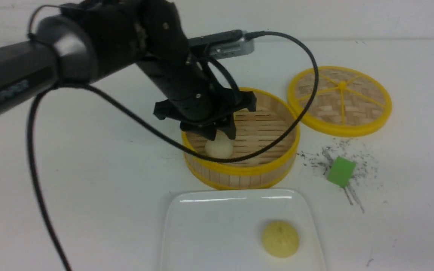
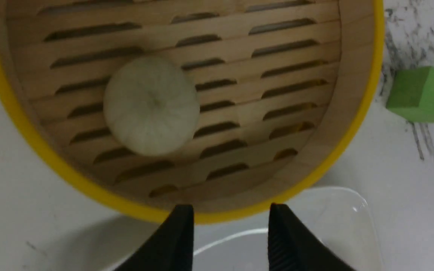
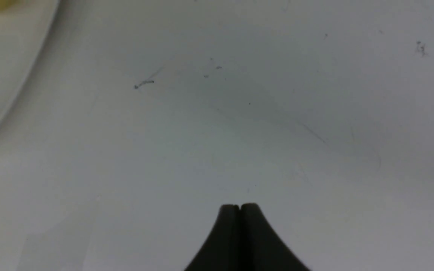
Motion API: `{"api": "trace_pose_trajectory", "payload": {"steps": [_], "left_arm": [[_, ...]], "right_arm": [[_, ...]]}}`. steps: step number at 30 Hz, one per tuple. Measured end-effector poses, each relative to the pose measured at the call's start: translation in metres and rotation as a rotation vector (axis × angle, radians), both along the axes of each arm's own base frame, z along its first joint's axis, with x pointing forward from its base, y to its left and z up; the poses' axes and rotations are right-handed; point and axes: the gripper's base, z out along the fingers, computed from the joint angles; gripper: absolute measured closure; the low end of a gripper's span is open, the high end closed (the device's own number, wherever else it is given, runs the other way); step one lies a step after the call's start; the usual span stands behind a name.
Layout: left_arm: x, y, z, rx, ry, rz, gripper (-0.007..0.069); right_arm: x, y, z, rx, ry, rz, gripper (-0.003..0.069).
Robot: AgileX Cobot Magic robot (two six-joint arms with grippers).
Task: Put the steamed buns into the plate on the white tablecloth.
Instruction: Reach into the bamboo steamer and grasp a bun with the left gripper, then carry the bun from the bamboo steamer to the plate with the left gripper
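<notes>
The left gripper [image 1: 219, 133] hangs over the basket [image 1: 239, 175], jaws moderately parted with nothing between them, just above the off-white bun [image 1: 219, 147] on the slats. A yellow bun [image 1: 280, 239] lies on the plate [image 1: 209, 226]. The right gripper [image 3: 239, 206], fingertips pressed together and empty, is over the tablecloth [image 3: 277, 113].

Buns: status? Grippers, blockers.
Left gripper open, above off-white bun in steamer basket. Right gripper shut, empty, over tablecloth. One yellow bun on plate. No obstruction seen.
</notes>
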Motion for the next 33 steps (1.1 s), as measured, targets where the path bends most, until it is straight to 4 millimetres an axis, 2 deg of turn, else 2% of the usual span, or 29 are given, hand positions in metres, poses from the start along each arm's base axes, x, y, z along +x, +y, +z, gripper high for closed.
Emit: {"api": "trace_pose_trajectory", "payload": {"steps": [3,9,16,19,20,21,25,28,31,32,33], "left_arm": [[0.014,-0.010,-0.015,0.057,-0.019,-0.021,0.0321],[0.027,-0.013,-0.044,0.138,-0.016,-0.028,0.0321],[0.033,-0.016,-0.061,0.153,-0.019,-0.028,0.0344],[0.033,-0.016,-0.064,0.166,-0.008,-0.035,0.0492],[0.033,-0.015,-0.064,0.166,-0.007,-0.036,0.0503],[0.033,-0.016,-0.063,0.169,-0.007,-0.040,0.0577],[0.031,-0.015,-0.054,0.165,0.008,-0.040,0.0599],[0.021,-0.012,-0.010,0.145,-0.013,-0.064,0.0600],[0.002,-0.001,0.057,0.099,-0.097,-0.079,0.0600],[-0.004,0.001,0.071,0.089,-0.113,-0.081,0.0600],[-0.016,0.010,0.096,0.079,-0.140,-0.082,0.0600]], "right_arm": [[0.002,0.001,0.001,0.015,-0.021,0.007,0.0673],[0.001,0.002,0.001,0.022,-0.021,0.008,0.0673],[0.001,0.002,0.001,0.025,-0.019,0.008,0.0671],[0.002,0.003,0.002,0.030,-0.024,0.010,0.0670],[0.002,0.003,0.002,0.030,-0.025,0.010,0.0670],[0.002,0.003,0.002,0.034,-0.030,0.012,0.0670],[0.002,0.004,0.002,0.042,-0.027,0.013,0.0670],[0.002,0.004,0.002,0.046,-0.025,0.014,0.0667],[0.002,0.004,0.002,0.046,-0.025,0.014,0.0667],[0.002,0.004,0.002,0.046,-0.025,0.014,0.0666],[0.002,0.004,0.002,0.046,-0.025,0.014,0.0665]]}}
